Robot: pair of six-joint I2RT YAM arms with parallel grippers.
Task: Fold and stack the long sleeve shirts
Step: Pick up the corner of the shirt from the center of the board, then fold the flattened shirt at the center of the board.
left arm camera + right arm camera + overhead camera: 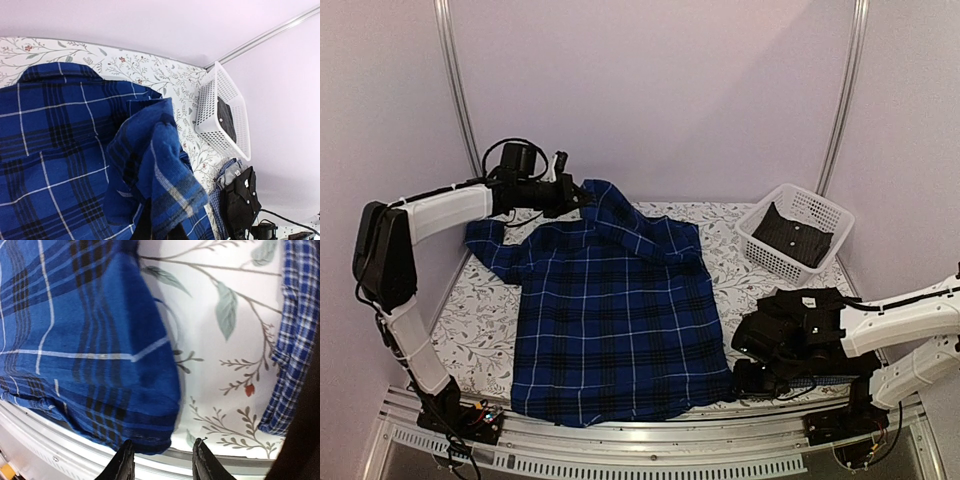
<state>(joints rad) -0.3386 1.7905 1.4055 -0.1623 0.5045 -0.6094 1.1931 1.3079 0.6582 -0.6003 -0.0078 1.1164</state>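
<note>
L fingers (pixel 572 196) clenched on plaid shirt (pixel 620 320) sleeve end, lifted | R fingers (pixel 123 466) apart, hem corner just beside

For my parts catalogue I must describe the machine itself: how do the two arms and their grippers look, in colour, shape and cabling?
Both the left arm and the right arm have white tubular links with bulky black joint housings. The left gripper is black, with a black cable loop above its wrist. The right gripper has two slim black fingers with rounded tips.
</note>
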